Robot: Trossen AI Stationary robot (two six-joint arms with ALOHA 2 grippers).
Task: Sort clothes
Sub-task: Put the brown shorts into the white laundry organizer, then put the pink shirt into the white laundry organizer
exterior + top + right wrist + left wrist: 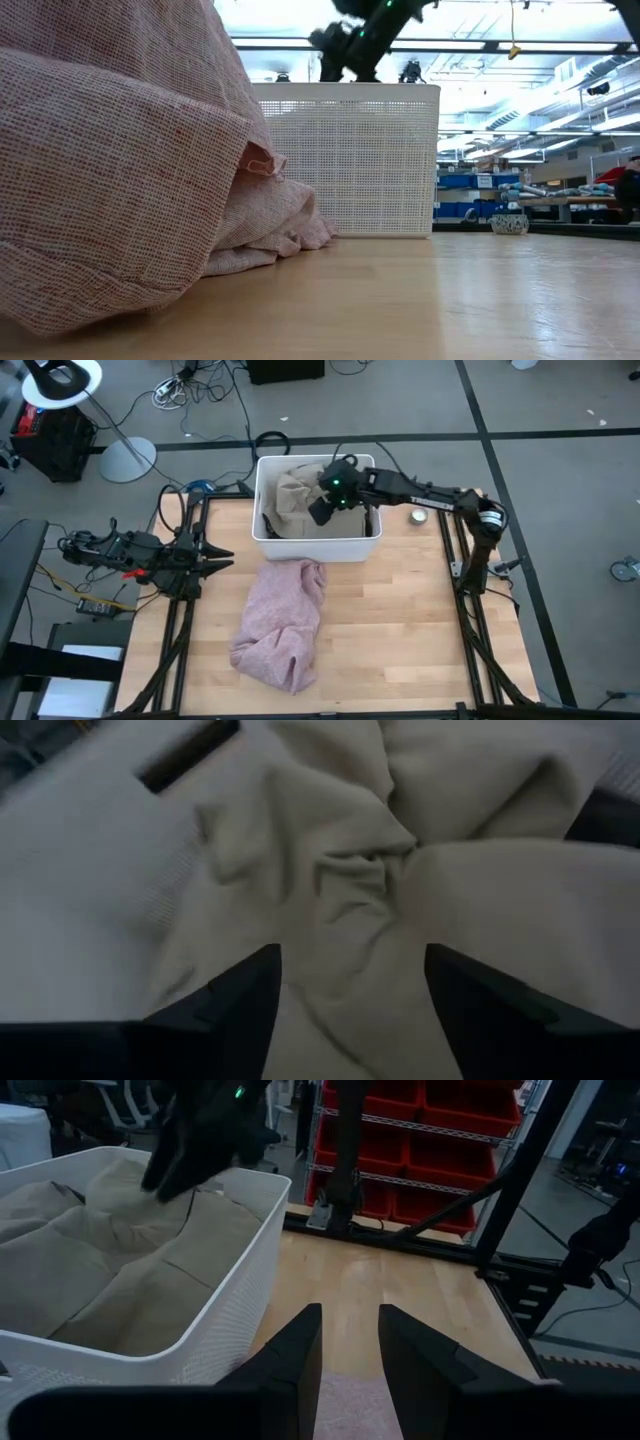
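Beige garment [296, 502] sits bunched inside the white bin [316, 547], and your right gripper [333, 497] hovers right above it, fingers spread wide with nothing in them. Looks like the release step; next you'd pull back from the bin. Pink garment [283, 622] lies on the table just in front of the bin. Left gripper [216, 557] waits left of the bin, fingers slightly parted.

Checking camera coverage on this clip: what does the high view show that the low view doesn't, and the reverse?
Only the high view shows the beige garment in the bin and the left gripper waiting at the table's left edge. Only the low view shows the room behind. Both show the pink garment and the bin.
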